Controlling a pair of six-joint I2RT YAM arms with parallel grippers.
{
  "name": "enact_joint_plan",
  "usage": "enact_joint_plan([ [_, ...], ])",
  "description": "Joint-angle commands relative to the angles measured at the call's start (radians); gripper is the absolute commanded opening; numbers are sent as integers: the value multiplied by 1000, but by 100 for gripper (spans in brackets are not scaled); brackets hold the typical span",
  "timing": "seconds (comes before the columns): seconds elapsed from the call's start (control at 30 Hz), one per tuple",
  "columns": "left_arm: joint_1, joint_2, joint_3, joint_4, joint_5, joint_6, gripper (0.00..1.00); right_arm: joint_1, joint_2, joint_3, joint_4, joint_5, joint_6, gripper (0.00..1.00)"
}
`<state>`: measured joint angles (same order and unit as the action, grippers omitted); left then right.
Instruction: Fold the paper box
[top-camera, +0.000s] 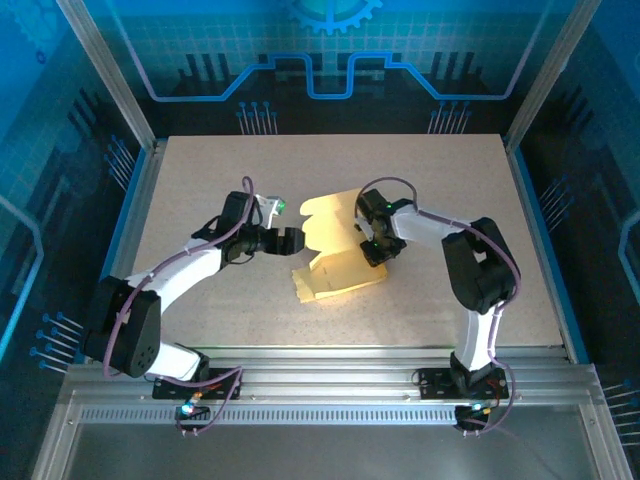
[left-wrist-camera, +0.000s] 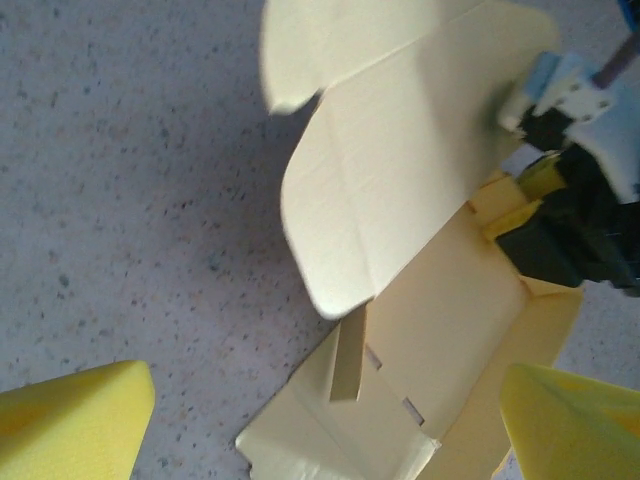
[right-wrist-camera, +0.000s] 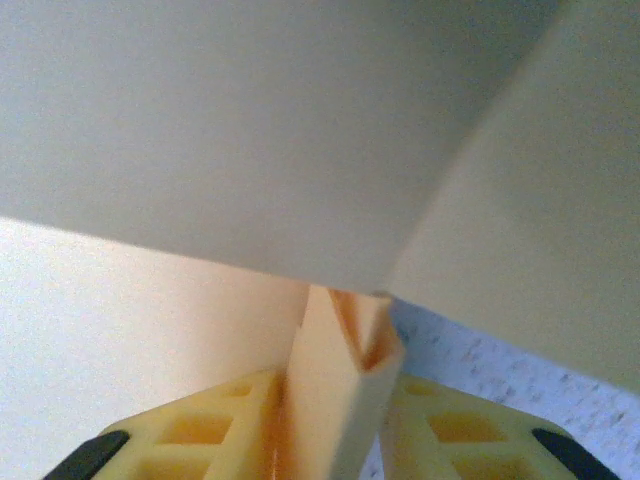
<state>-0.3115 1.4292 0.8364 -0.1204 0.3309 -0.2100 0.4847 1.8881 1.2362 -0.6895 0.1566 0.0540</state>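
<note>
Paper box (top-camera: 335, 262) half-formed, lid flaps (top-camera: 328, 215) open. Left claw (top-camera: 293, 240) wide, empty, box ahead. Right claw (top-camera: 374, 250) narrow around wall (right-wrist-camera: 338, 385); grip unclear.

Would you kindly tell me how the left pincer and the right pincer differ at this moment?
The left pincer is wide open and empty; the right pincer is partly open around a wall of the paper box. The left pincer sits beside the paper box, the right pincer over it. Both have yellow fingers.

Half-folded paper box (top-camera: 330, 280) lies between left end effector (top-camera: 292, 240) and right end effector (top-camera: 375, 255).
</note>
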Motion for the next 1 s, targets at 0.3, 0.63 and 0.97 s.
enact_joint_plan([
  [0.3, -19, -4, -34, 92, -32, 0, 91, -19, -125, -44, -26, -124, 49, 38],
  [0.63, -23, 11, -39, 91, -35, 8, 91, -19, -149, -110, -36, -141, 60, 13],
  [0.97, -24, -19, -78, 132, -74, -30, 94, 20, -124, -145, 7, 11, 100, 0],
])
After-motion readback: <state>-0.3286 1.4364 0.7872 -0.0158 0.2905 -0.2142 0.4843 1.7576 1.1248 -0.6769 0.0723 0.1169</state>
